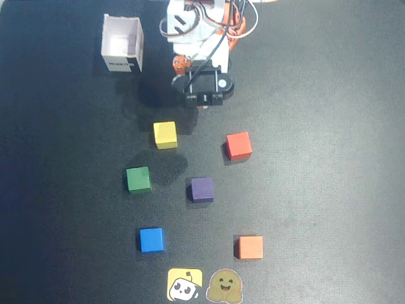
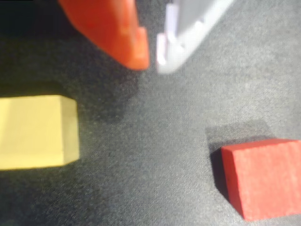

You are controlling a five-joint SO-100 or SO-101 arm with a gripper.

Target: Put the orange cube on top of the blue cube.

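The worktop (image 1: 329, 190) is a dark, matte surface with a fine grain, as the wrist view shows; on it lie six small matte cubes with sharp edges, all apart from one another. In the overhead view the orange cube (image 1: 250, 247) sits near the bottom edge, right of centre; the blue cube (image 1: 152, 240) sits at the same level to its left, well apart from it; neither is touched. Above them stand the purple cube (image 1: 202, 189) and the green cube (image 1: 138, 179); above those, the yellow cube (image 1: 165, 134) and the red cube (image 1: 239, 145).

The tool (image 2: 151, 59) hangs between the yellow and red cubes in the wrist view; one finger is glossy orange plastic, the other pale grey-white plastic; the tips stand almost together with a thin gap, empty.

An open-topped white box (image 1: 123, 44) stands at upper left in the overhead view; dark print on its side is too small to read. Two flat stickers lie at the bottom edge: a yellow sticker (image 1: 185, 285) with a white figure, and a brown smiling-face sticker (image 1: 224, 287).
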